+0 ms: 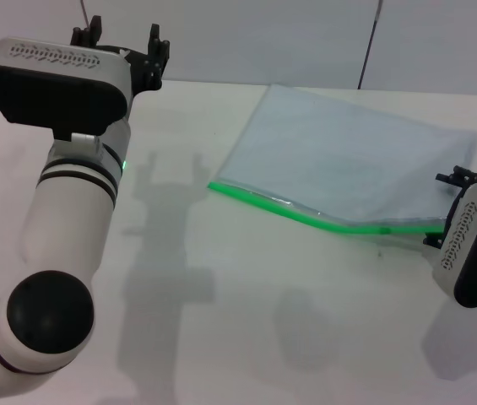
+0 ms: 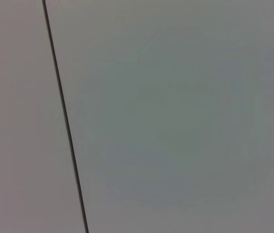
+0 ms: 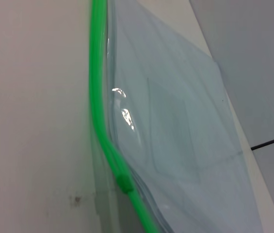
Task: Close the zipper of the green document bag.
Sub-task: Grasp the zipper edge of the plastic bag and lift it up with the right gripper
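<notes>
1. White counter (image 1: 221,337) is filling the head view, with a pale wall (image 1: 263,38) running behind it; shadows of the arms are falling across the surface.
2. No brand, label or readable writing is showing on any item.
3. The green document bag (image 1: 352,169) is lying flat on the counter's far right part: a translucent, pale grey-blue pouch, its near long edge trimmed bright green.
4. The zipper (image 1: 306,217) is running along that near edge, bowing slightly, and its small green slider (image 3: 123,183) is sitting toward the right end of the strip.
5. The right hand (image 1: 466,181) is sitting at the bag's right end, just beside the zipper's end; its fingers are apart.
6. The left hand (image 1: 124,42) is hanging raised at the far left, well apart from the bag, with its fingers spread apart and holding nothing.
7. The left wrist view is showing only pale wall crossed by a thin dark line (image 2: 64,116).
</notes>
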`<state>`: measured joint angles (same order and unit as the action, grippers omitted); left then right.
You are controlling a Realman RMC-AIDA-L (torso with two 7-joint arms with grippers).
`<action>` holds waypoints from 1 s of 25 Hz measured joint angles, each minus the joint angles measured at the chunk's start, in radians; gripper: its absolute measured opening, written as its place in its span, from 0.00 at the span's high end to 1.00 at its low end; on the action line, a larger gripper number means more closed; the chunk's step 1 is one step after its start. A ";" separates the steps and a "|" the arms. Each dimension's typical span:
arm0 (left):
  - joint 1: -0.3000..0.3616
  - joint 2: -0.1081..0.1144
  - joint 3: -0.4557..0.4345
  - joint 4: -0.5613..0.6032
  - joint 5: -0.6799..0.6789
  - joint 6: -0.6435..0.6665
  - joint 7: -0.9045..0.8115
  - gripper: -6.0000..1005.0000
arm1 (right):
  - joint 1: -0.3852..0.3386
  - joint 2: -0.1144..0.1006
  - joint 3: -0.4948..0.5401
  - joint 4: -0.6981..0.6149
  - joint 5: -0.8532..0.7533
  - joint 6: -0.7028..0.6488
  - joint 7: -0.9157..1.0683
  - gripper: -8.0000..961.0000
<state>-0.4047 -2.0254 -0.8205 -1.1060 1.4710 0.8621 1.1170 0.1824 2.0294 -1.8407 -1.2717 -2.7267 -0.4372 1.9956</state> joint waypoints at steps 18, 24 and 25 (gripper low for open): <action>-0.002 0.000 0.009 -0.004 0.000 -0.020 0.002 0.32 | 0.024 0.001 0.006 0.011 -0.004 0.049 0.139 0.67; -0.003 0.006 0.002 -0.012 0.000 -0.077 0.016 0.33 | 0.034 -0.001 0.003 0.013 -0.005 0.044 0.178 0.75; -0.003 0.007 0.002 -0.013 0.000 -0.087 0.020 0.34 | 0.034 -0.001 0.001 0.012 -0.005 0.043 0.178 0.76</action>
<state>-0.4077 -2.0184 -0.8189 -1.1192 1.4711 0.7756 1.1366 0.2166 2.0289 -1.8399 -1.2595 -2.7318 -0.3938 2.1735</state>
